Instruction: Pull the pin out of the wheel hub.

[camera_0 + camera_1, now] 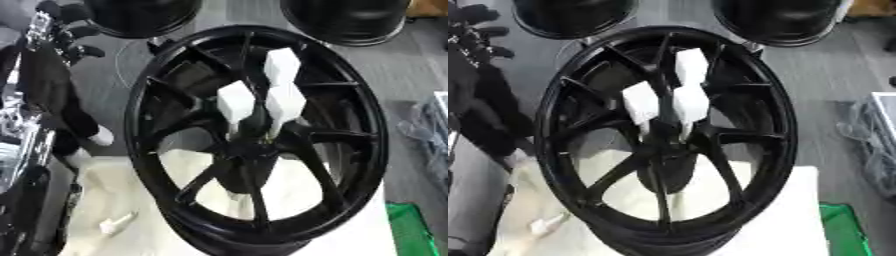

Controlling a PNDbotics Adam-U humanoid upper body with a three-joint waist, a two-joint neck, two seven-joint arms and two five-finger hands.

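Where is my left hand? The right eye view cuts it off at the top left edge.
Observer: The left eye view shows more of the left hand. It is at the top left, outside the wheel rim, with grey floor between them.
Operator: Is the arm clear of the rim too?
Observer: That view shows the arm's silver parts running down the left edge, left of the rim. Your view mostly crops them.

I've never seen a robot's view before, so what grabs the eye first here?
A big black wheel hub lies flat in the middle on a white table. Three white block-headed pins stick out near its centre. The robot's left hand hangs at upper left, fingers curled, apart from the wheel.
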